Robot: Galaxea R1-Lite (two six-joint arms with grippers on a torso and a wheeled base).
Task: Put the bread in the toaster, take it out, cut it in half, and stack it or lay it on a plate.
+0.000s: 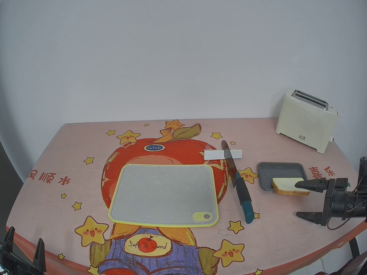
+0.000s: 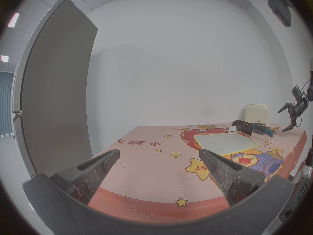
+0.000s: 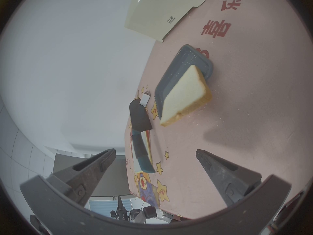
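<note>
Gripper state: right gripper [image 1: 297,199] is spread wide and holds nothing. It sits at the right edge of the table [image 1: 76,165], fingertips pointing at the bread [image 1: 289,185] and just short of it. Bread lies over the near right corner of the plate [image 1: 281,170], overhanging the rim. Toaster [image 1: 306,121] stands behind, by the wall. Knife [image 1: 239,184] lies between plate and board [image 1: 164,193]. Left gripper [image 2: 159,150], likewise spread and holding nothing, hangs off the table's front left corner.

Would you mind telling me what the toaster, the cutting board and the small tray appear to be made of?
Toaster: likely cream plastic, smooth matte shell.
Cutting board: probably plastic, speckled grey face, yellow-green rim.
Tray: grey, speckled, matte; plastic or coated metal, unclear.
</note>
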